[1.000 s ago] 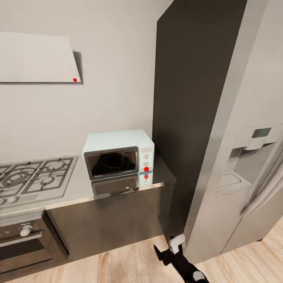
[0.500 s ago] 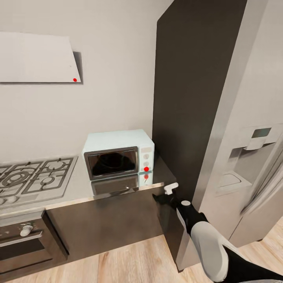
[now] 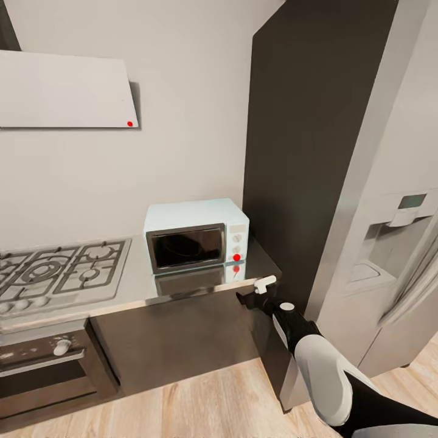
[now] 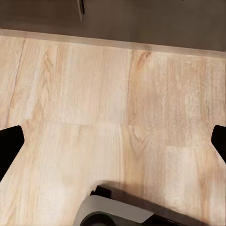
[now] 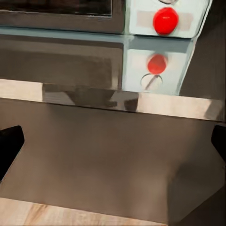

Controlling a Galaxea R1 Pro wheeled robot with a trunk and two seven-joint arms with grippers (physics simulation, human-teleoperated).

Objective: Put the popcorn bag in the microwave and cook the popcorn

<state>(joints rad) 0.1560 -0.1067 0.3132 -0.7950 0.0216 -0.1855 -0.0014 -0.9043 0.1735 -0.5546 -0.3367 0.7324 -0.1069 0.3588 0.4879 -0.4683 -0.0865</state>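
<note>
Only the spread, empty right pincer (image 3: 258, 291) tips show below the microwave (image 3: 196, 233)

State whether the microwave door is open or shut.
Shut: the microwave has its dark glass door flush with its front.

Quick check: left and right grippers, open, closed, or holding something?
Left gripper: open, empty, over the wood floor.
Right gripper: open, empty, facing the countertop edge below the microwave.
</note>
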